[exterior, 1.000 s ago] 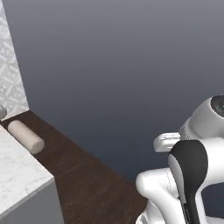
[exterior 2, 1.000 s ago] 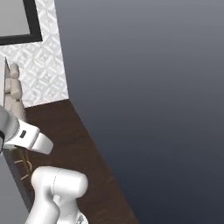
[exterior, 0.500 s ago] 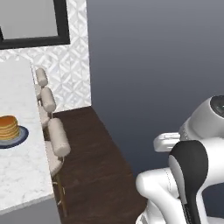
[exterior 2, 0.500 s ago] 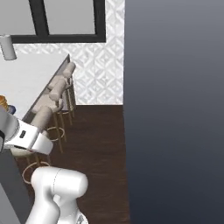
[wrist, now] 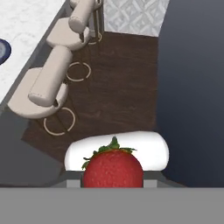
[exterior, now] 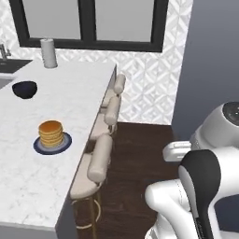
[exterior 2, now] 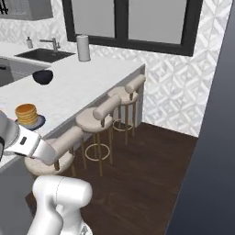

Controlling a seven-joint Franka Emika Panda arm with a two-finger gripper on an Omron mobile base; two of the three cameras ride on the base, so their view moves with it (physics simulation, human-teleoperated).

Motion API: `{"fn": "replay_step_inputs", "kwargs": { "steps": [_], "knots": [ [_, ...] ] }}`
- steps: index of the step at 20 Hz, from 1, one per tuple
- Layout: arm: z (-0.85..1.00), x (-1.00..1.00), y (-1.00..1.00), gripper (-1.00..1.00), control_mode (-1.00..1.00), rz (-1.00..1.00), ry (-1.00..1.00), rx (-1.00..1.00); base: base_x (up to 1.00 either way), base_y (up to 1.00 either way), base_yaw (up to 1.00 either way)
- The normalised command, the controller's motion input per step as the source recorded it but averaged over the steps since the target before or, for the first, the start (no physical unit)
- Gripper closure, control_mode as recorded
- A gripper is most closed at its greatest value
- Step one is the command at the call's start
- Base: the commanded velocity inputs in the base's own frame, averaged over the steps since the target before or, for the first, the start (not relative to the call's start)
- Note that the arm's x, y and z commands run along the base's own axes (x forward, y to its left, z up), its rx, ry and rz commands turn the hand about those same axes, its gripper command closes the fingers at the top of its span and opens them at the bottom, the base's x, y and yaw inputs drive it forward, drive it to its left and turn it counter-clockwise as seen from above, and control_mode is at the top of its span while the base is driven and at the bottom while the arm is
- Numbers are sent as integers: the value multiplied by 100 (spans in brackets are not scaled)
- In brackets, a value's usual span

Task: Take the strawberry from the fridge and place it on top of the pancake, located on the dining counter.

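Note:
A red strawberry [wrist: 113,168] with a green leafy cap sits at the bottom of the hand view, and my gripper [wrist: 113,180] is shut on it, its fingers mostly hidden behind the fruit. The pancake [exterior: 50,133] [exterior 2: 26,114] is a golden-brown stack on a round dark-blue plate [exterior: 55,146] [exterior 2: 39,122]. It stands near the stool-side edge of the white marble dining counter [exterior: 70,102] [exterior 2: 92,78]. A sliver of that plate [wrist: 3,50] shows far left in the hand view. The strawberry hangs over the dark floor, off to the counter's side.
Three beige stools [exterior: 100,158] [exterior 2: 98,114] [wrist: 43,85] line the counter's edge. A dark-blue bowl [exterior: 24,89] [exterior 2: 42,76] and a paper towel roll [exterior: 48,53] [exterior 2: 83,47] stand farther back, with a sink [exterior 2: 43,54] beyond. A tall dark-grey flat face [exterior: 214,60] [exterior 2: 220,137] bounds the right.
The whole picture has swung: the base has turned away from the dark-grey face, bringing the dining counter, the stools and the pancake into view. The arm keeps its pose.

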Motion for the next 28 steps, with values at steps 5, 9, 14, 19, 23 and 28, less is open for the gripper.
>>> {"fn": "replay_step_inputs", "kwargs": {
  "steps": [5, 9, 14, 19, 23, 28],
  "knots": [
    [0, 0, 0, 100, 100, 0, 0, 0, 27, -57, 86],
    [0, 0, 0, 100, 100, 0, 0, 0, -3, -56, 92],
    [0, 0, 0, 100, 100, 0, 0, 0, -9, -84, 82],
    [0, 0, 0, 100, 100, 0, 0, 0, -5, -99, 63],
    [0, 0, 0, 100, 100, 0, 0, 0, 59, -96, 33],
    [0, 0, 0, 100, 100, 0, 0, 0, 81, -12, 10]
  ]
}}
